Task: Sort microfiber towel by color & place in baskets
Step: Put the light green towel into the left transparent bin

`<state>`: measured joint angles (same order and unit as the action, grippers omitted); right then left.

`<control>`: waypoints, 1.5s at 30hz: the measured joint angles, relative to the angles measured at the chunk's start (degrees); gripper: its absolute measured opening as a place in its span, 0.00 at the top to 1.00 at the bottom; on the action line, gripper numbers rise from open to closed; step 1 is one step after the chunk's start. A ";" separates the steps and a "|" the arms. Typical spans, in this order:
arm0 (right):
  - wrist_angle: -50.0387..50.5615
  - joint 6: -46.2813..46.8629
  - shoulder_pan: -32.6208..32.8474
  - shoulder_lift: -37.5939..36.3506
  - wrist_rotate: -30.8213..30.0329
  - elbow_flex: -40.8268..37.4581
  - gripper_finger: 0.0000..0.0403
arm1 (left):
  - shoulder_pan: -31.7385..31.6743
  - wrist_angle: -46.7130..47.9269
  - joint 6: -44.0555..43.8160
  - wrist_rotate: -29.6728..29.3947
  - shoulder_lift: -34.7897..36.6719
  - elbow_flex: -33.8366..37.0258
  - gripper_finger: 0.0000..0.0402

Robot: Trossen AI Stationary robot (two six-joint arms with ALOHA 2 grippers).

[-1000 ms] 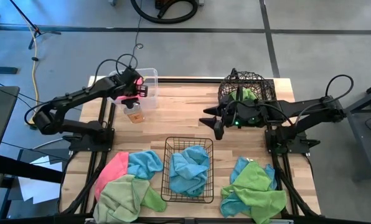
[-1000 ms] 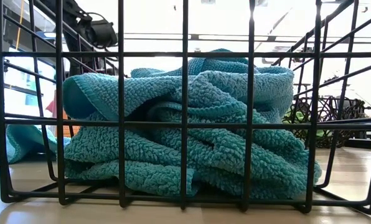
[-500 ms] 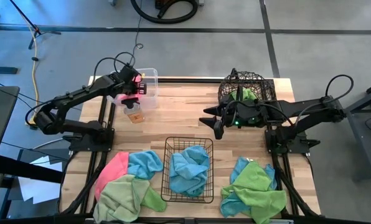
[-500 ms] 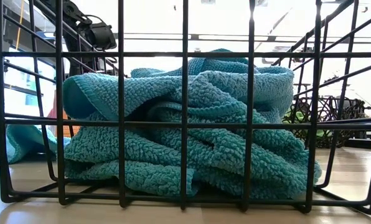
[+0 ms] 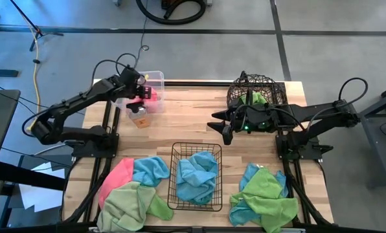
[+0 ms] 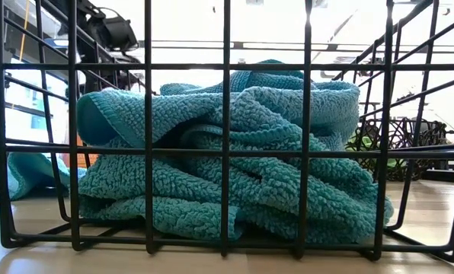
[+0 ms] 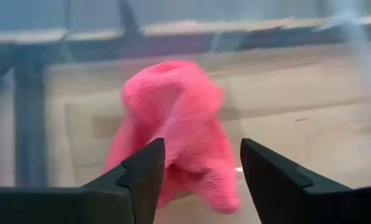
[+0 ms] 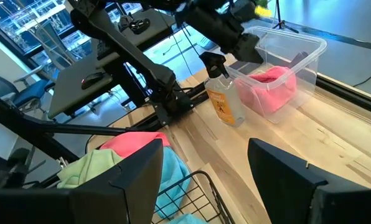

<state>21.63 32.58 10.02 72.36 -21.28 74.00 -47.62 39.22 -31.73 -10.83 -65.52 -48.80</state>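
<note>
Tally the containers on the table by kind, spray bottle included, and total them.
Clear plastic tub: 1
Round dark wire basket: 1
Rectangular black wire-grid basket: 1
Spray bottle: 1
Total: 4

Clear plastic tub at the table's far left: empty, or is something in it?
Not empty: a crumpled pink fuzzy towel lies inside the clear plastic tub.

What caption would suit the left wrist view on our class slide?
Left gripper open above a pink towel lying in the clear tub.
</note>
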 joint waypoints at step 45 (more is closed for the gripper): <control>-12.48 -10.57 -0.39 -2.22 11.50 -0.02 0.42 | 56.24 -53.44 18.18 0.28 15.13 3.23 0.47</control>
<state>9.15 22.01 9.63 70.14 -9.78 73.97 8.62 -14.22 -13.55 -10.55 -50.38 -45.56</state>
